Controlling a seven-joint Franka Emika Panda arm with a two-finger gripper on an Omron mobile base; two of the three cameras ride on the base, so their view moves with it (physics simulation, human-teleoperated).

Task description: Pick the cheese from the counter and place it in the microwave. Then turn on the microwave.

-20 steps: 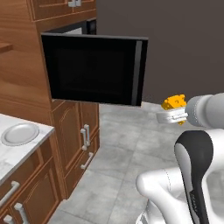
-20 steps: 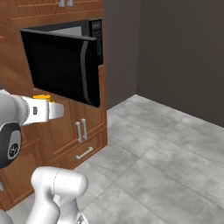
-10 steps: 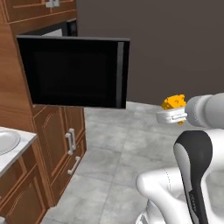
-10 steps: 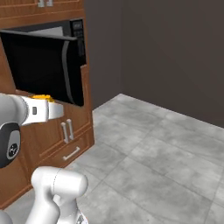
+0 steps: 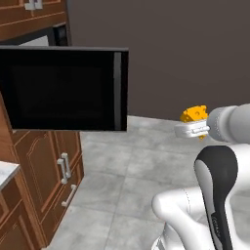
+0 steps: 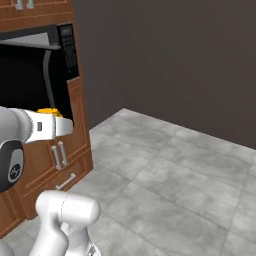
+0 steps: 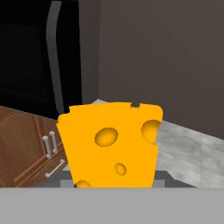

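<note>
We see our gripper (image 5: 191,128) clamped on the cheese (image 7: 111,144), holding the orange wedge up in the air over the grey tiled floor (image 6: 165,190), well apart from the microwave (image 6: 62,50). The microwave's dark glass door (image 5: 66,90) stands swung open, above brown wooden cabinets (image 5: 51,166) with silver handles.

Dark wall (image 5: 195,53); grey tiled floor (image 6: 180,185); wooden cabinets (image 5: 49,161).

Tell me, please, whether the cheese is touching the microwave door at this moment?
Apart. The left base view shows the cheese held up in the gripper, with grey floor and dark wall between it and the open microwave door.
</note>
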